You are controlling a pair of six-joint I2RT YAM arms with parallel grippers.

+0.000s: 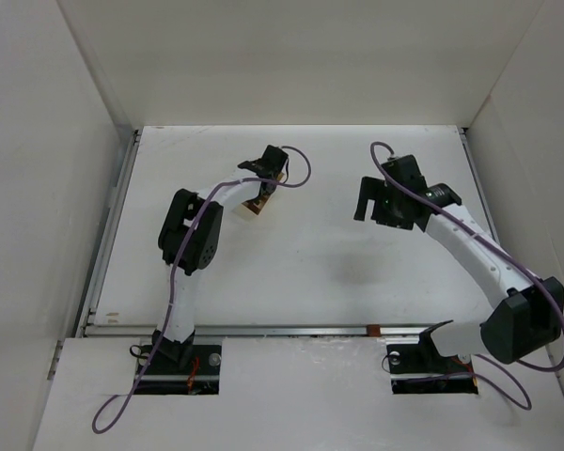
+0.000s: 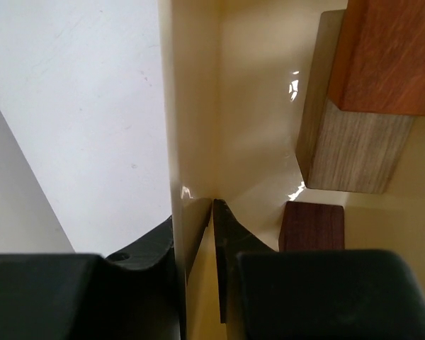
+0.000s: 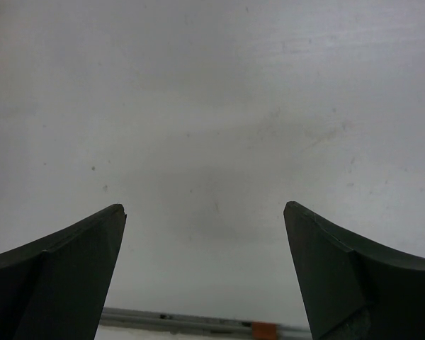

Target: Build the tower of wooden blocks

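In the left wrist view a reddish-orange block [image 2: 389,57] lies on top of a light tan block [image 2: 358,152], and a dark brown block [image 2: 312,227] sits just in front of them. All three are inside a pale plastic tray [image 2: 191,106]. My left gripper [image 2: 195,211] straddles the tray's side wall, one finger outside and one inside, pressed close on it. From above, that gripper [image 1: 266,169] hangs over the tray [image 1: 256,209] at the back centre-left. My right gripper [image 3: 205,212] is wide open over bare table, with nothing between its fingers.
White walls enclose the table on the left, back and right. A metal rail [image 1: 291,330] with a small orange tag [image 1: 373,330] runs along the near edge. The right arm [image 1: 470,244] arcs over the right half.
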